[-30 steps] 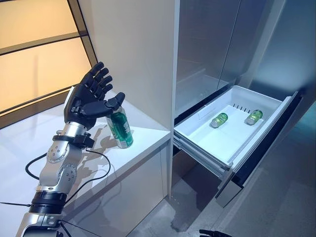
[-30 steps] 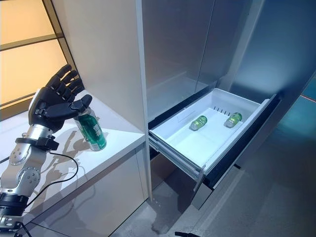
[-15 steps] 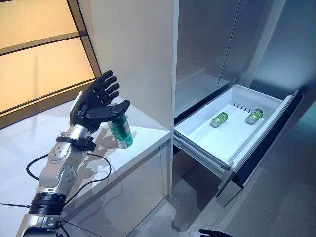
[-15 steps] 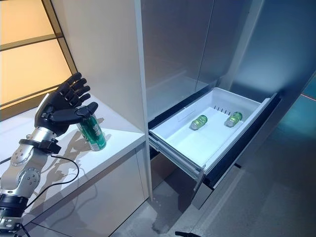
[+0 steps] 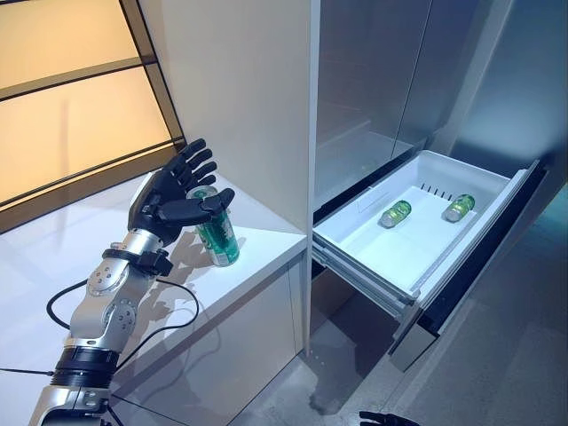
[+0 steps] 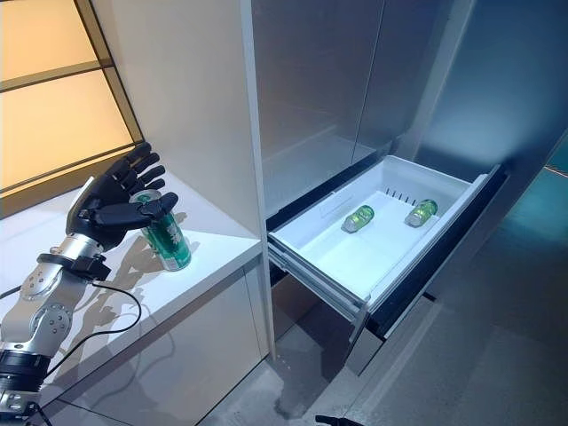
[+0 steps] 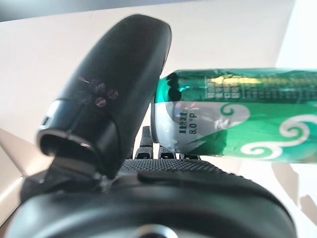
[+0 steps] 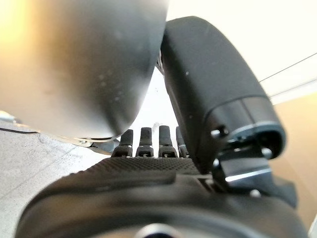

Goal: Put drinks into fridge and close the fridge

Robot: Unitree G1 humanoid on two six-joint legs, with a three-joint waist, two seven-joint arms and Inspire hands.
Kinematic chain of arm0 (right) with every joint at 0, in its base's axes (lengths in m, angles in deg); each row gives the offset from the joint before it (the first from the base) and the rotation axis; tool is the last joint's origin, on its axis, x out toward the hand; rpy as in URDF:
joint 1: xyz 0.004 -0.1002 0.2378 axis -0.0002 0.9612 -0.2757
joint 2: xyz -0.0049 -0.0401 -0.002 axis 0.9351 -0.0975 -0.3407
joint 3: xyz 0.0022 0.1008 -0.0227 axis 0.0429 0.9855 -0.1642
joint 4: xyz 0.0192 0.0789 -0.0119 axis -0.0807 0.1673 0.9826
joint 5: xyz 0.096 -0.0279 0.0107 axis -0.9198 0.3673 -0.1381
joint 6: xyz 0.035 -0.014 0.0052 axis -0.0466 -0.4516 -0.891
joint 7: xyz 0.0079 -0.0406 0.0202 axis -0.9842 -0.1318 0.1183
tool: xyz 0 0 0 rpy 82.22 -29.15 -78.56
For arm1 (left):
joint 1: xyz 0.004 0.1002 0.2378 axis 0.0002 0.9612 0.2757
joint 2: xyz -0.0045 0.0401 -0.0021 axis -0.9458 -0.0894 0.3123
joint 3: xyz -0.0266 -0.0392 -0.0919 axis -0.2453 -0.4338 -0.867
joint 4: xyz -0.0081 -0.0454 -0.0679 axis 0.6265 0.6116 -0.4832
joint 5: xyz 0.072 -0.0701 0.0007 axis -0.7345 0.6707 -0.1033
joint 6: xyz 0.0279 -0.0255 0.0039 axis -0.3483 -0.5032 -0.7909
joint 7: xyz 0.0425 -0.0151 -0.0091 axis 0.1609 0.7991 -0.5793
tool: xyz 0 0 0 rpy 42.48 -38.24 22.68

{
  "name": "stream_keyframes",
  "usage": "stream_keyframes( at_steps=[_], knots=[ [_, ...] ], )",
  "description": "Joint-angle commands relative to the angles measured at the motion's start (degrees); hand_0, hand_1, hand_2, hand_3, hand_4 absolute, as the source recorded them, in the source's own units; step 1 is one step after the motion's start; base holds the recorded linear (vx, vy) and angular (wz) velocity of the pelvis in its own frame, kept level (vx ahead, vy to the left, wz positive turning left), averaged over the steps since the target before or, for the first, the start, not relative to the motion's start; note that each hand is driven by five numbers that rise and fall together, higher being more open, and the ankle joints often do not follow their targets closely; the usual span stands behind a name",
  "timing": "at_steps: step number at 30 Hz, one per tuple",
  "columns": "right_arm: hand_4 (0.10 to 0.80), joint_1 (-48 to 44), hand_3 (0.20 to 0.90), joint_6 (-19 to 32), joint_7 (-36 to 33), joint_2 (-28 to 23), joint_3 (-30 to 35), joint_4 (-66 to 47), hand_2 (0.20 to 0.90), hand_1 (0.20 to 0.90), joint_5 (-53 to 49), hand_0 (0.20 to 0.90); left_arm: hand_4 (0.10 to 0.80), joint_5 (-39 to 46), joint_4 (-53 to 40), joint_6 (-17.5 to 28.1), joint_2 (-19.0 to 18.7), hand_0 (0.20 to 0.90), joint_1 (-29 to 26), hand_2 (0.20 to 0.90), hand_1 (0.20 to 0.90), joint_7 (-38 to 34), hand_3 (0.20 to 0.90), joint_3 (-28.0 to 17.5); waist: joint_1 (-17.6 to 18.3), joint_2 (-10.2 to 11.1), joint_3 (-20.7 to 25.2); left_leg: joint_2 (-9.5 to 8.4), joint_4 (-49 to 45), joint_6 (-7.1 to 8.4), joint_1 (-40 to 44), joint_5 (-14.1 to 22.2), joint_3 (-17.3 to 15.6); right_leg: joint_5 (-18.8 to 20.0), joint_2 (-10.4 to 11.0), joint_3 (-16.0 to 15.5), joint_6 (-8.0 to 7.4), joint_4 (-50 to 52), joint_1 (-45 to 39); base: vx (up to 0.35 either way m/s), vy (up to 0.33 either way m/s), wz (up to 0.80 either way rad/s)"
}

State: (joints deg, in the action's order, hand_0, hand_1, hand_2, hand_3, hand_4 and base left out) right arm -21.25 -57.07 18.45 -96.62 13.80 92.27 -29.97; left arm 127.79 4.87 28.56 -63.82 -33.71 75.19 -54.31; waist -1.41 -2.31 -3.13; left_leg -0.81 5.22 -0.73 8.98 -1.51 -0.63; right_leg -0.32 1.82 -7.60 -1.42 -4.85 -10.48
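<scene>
The left hand point(image 5: 169, 202) hovers open around the top of a green drink can point(image 5: 216, 232), fingers spread straight behind it and thumb reaching across in front; it has no grip on it yet. The can stands upright on the white counter point(image 5: 257, 244), right beside the palm. Off to the hand's right, well apart, the fridge drawer point(image 5: 417, 253) is pulled out with two green cans point(image 5: 393, 214) point(image 5: 457, 209) lying inside. By my judgement two drinks are stowed, and this third one and the closing remain. The right hand point(image 8: 148, 198) hangs low by the floor, fingers straight and holding nothing.
</scene>
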Motion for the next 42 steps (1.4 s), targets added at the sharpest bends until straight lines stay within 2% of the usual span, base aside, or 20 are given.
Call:
stream_keyframes(
  at_steps=[1,12,42],
  knots=[
    [0.8,-1.45,0.9,-0.53,1.59,-1.88,-1.25,2.43,0.9,0.9,1.67,0.9,0.8,-0.11,-1.59,3.34,-3.82,0.9,-5.19,0.9,0.9,2.47,0.9,-6.33,-0.32,-0.64,0.26,-1.46,-1.19,-0.35,1.33,5.41,-1.16,-4.96,-1.34,2.75,-1.85,4.86,2.11,0.0,0.0,0.0],
    [0.8,-1.66,0.9,-0.51,1.73,-2.15,-1.13,2.58,0.9,0.9,1.55,0.9,0.8,-0.34,-0.77,1.58,-4.16,0.9,-5.39,0.9,0.9,4.19,0.9,-4.97,-0.15,-0.84,0.05,-1.45,-1.19,-0.35,1.44,5.42,-1.44,-4.92,-1.33,2.72,-1.9,4.76,1.97,0.0,0.0,0.0],
    [0.8,-1.45,0.9,-0.79,1.52,-1.98,-1.11,2.22,0.9,0.9,1.09,0.9,0.8,-0.61,2.13,2.01,-2.84,0.9,-5.49,0.9,0.9,2.68,0.9,-4.73,0.34,-0.77,-0.25,-1.39,-1.28,-0.3,1.58,5.35,-1.83,-4.91,-1.54,3.06,-1.76,4.74,1.89,0.0,0.0,0.0]
  ],
)
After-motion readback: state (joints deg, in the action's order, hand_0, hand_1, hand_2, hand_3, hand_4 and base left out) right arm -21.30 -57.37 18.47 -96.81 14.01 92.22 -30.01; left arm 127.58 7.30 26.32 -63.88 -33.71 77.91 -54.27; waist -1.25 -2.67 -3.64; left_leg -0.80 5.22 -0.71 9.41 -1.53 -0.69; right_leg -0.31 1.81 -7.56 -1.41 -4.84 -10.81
